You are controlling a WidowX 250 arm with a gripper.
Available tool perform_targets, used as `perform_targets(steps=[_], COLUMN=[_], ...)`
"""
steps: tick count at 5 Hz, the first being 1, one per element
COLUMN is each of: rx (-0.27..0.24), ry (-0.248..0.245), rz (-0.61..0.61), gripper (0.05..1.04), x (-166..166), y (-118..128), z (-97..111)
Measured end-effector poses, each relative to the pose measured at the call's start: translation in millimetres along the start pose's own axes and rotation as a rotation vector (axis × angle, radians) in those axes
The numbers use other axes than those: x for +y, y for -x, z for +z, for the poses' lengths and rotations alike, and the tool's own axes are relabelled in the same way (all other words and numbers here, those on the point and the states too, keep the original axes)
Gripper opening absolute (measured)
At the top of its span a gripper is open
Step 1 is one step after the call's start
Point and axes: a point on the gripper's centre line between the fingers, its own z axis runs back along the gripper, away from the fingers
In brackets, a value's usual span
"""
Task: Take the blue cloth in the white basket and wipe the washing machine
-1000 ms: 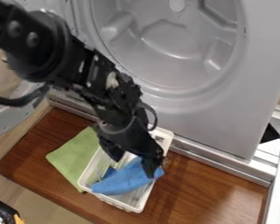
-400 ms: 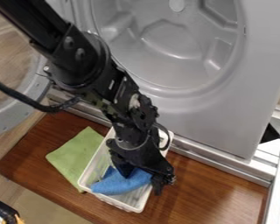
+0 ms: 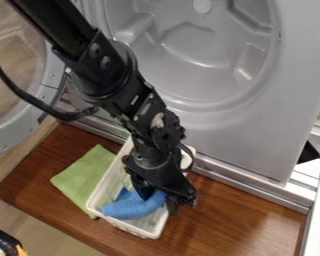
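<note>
A grey washing machine [image 3: 259,137] takes up the upper middle and right, its round drum opening facing the camera; below it spreads a brown wooden bench [image 3: 236,210], with a pale metal frame [image 3: 313,220] along the right edge. A black robot arm [image 3: 108,75] enters at the upper left and slants down to the right across the machine's front; behind the arm, at the left edge, the machine's round door [image 3: 12,136] stands open. On the bench, left of centre, sits a white basket [image 3: 132,227], set at an angle; a green cloth [image 3: 86,175] lies flat on the wood just left of it. The gripper [image 3: 158,201] points down into the basket; the blue cloth [image 3: 128,207] lies inside, bunched toward the near end. Its right part is between the fingers [image 3: 173,205], while the rest reaches out to their left; the fingers stand apart, one at the cloth's upper edge, the other at its right end, beside the basket's right rim; whether they press on the cloth, I cannot tell. A small part of a black and yellow object [image 3: 4,242] shows in the lower left corner.
</note>
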Motion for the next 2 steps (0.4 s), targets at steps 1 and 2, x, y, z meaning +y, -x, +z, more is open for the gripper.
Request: perform_targets(steps=[1, 2], rx=[-0.001, 0.001], ry=[-0.01, -0.013], rz=[0.013, 0.03], gripper=[0.359, 0.157], x=[3.6, 6.5], y=[-0.2, -0.1], z=[0.0, -0.1])
